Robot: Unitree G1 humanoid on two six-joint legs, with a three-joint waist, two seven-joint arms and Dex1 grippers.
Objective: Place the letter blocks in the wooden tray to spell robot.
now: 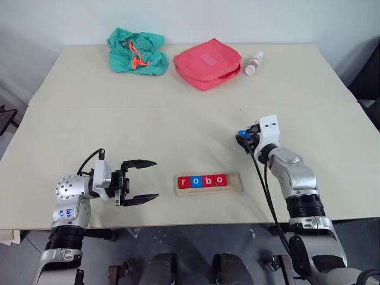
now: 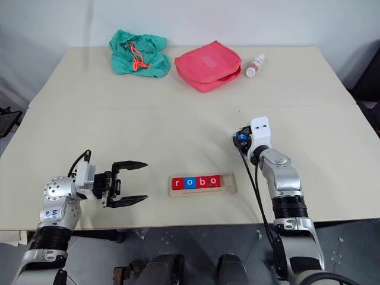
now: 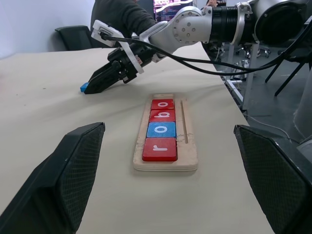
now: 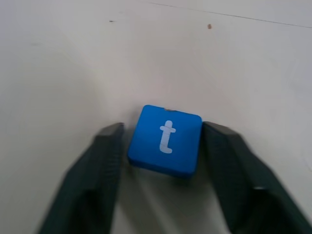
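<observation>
**Right gripper closing around the blue t block**

Nearest, the left gripper (image 1: pixel 141 181) is hanging spread wide, holding nothing, beside the wooden tray (image 1: pixel 234 184), where r, o, b, o (image 1: pixel 202 181) are sitting. Farther out, the right gripper (image 4: pixel 163 146) is closing around the blue t block (image 4: pixel 165 140) on the table (image 1: pixel 178 124).

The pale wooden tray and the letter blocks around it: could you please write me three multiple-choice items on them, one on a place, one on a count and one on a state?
1. Where is the blue square t block?
A. in the pale wooden tray
B. on the cream table, between the right gripper fingers
C. on the red zip pouch

2. How many blocks sit in the tray?
A. three
B. four
C. five

3. How is the left gripper?
A. open, holding nothing
B. shut on a block
C. shut on the tray

Answers: 1 B, the black fingers flank it on the tabletop. 2 B, the tray reads r, o, b, o. 3 A, its jaws gape apart.
</observation>
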